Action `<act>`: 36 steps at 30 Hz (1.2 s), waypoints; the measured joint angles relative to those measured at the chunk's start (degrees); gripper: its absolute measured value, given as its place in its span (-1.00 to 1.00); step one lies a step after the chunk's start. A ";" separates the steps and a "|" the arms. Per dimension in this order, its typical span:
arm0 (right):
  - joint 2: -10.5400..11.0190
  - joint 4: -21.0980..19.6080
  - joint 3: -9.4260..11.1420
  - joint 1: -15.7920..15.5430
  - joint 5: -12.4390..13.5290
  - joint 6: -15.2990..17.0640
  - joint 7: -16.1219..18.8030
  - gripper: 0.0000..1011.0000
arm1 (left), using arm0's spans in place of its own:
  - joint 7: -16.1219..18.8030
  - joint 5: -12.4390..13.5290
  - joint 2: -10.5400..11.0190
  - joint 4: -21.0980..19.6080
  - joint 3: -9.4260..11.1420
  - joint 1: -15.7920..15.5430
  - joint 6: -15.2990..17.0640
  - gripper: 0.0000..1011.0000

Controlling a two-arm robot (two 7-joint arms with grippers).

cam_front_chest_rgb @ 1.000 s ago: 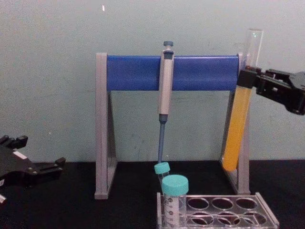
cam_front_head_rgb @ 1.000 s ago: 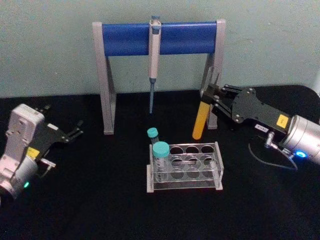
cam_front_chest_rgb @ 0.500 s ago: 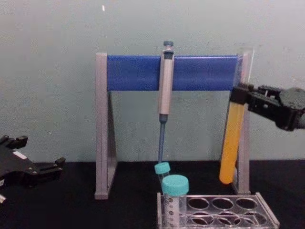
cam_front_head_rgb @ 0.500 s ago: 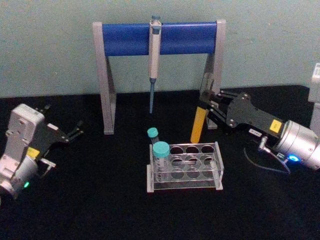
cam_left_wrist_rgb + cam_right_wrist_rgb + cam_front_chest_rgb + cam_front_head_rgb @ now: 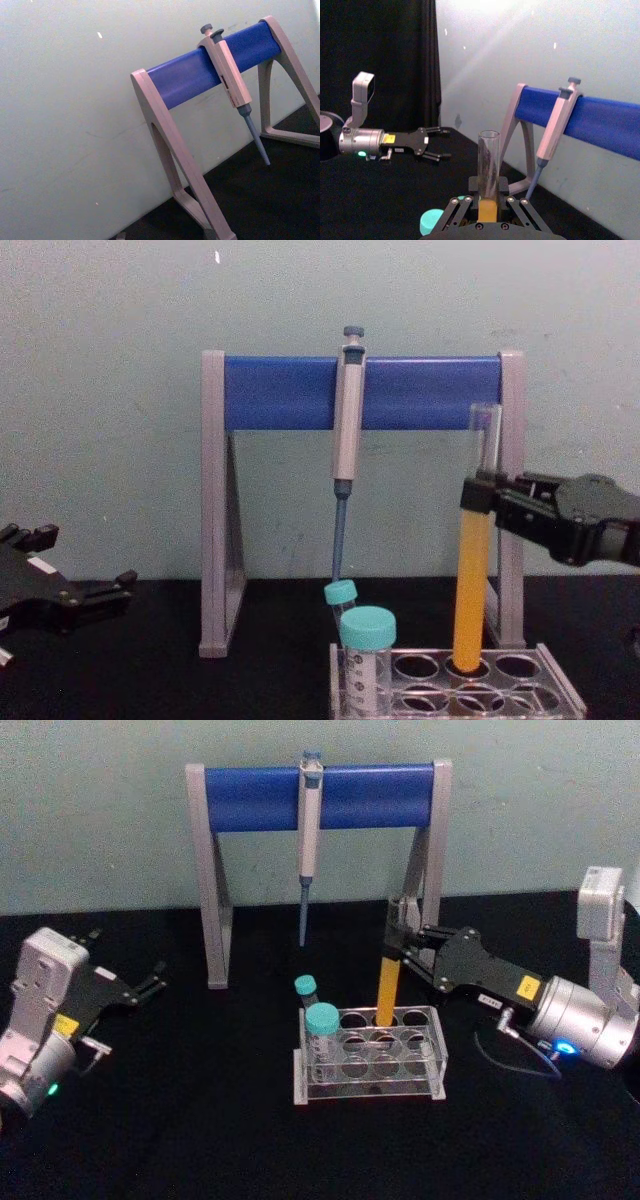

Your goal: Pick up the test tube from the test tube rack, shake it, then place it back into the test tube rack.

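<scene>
The test tube (image 5: 385, 982) is a long clear glass tube with orange-yellow liquid. It stands nearly upright, and its round bottom sits in the middle hole of the back row of the test tube rack (image 5: 438, 1052). My right gripper (image 5: 398, 942) is shut on the tube above the liquid, reaching in from the right. In the chest view the test tube (image 5: 470, 580) reaches down from the right gripper (image 5: 480, 502) into the rack (image 5: 562, 688). The right wrist view shows the tube (image 5: 488, 157) rising between the fingers (image 5: 509, 201). My left gripper (image 5: 150, 985) rests open at the far left.
Two teal-capped tubes (image 5: 321, 1020) stand at the rack's left end. Behind the rack is the grey-and-blue pipette stand (image 5: 320, 797) with a pipette (image 5: 308, 815) hanging from it. The stand's right leg (image 5: 511, 490) is just behind the held tube.
My right gripper has carried the tube left and down, from beside the stand's right leg to above the rack; its bottom now sits in a back-row hole. The left arm has stayed still.
</scene>
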 joint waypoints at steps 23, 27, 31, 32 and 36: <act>-1.53 5.06 -2.27 1.72 -3.73 1.64 -0.32 -0.57 | 0.00 0.00 0.00 0.00 0.00 0.00 0.00 0.98; -1.64 5.39 -2.36 1.74 -4.01 1.87 -0.37 -0.57 | 0.00 0.00 0.00 0.00 0.00 0.00 0.00 0.98; -1.69 5.53 -2.38 1.74 -4.13 2.09 -0.38 -0.57 | 0.00 0.00 0.00 0.00 0.00 0.00 0.00 0.98; -1.69 5.56 -2.39 1.74 -4.15 2.13 -0.38 -0.57 | 0.00 0.00 0.00 0.00 0.00 0.00 0.00 0.98; -1.70 5.62 -2.42 1.74 -4.21 2.40 -0.38 -0.57 | 0.00 0.00 0.00 0.00 0.00 0.00 0.00 0.98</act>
